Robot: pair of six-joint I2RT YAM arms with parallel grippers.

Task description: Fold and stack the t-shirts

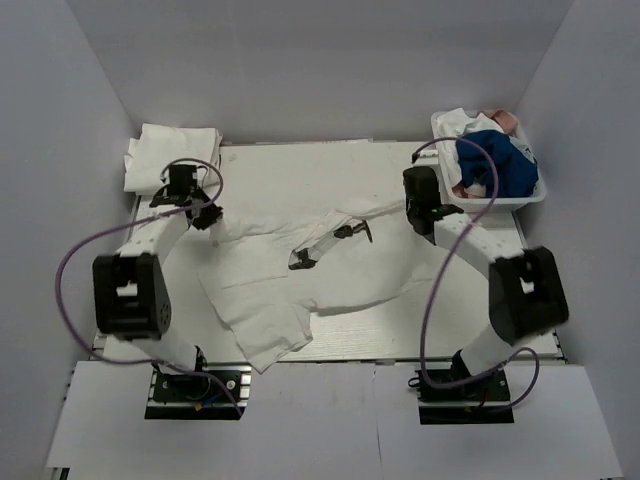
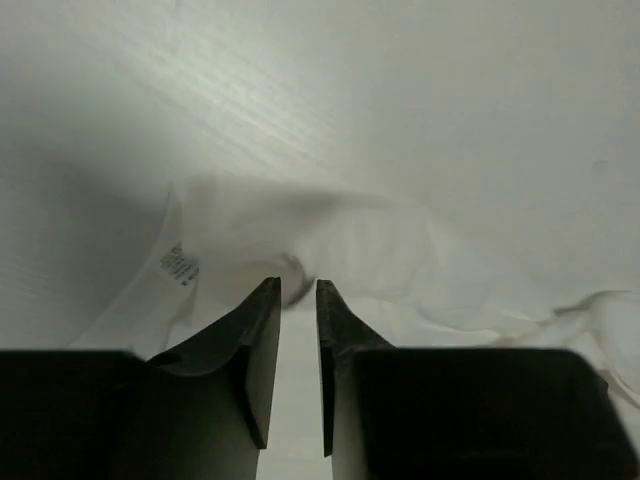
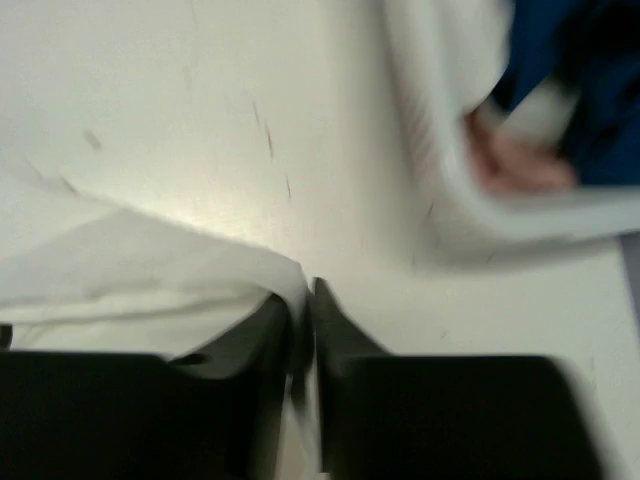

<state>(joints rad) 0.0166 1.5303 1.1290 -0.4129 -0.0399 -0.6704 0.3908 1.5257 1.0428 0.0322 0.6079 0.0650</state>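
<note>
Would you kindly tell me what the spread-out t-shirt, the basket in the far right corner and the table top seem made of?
The t-shirt looks like soft matte white cloth, probably cotton: it wrinkles and lies limp. The basket seems white plastic: stiff, smooth rim. The table top looks hard, smooth and off-white with faint scuffs; exact material unclear.

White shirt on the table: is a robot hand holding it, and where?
The right fingers seem to pinch the white t-shirt by its edge, though the view is blurry. The left fingers stand parted at its other end, gripping nothing.
</note>
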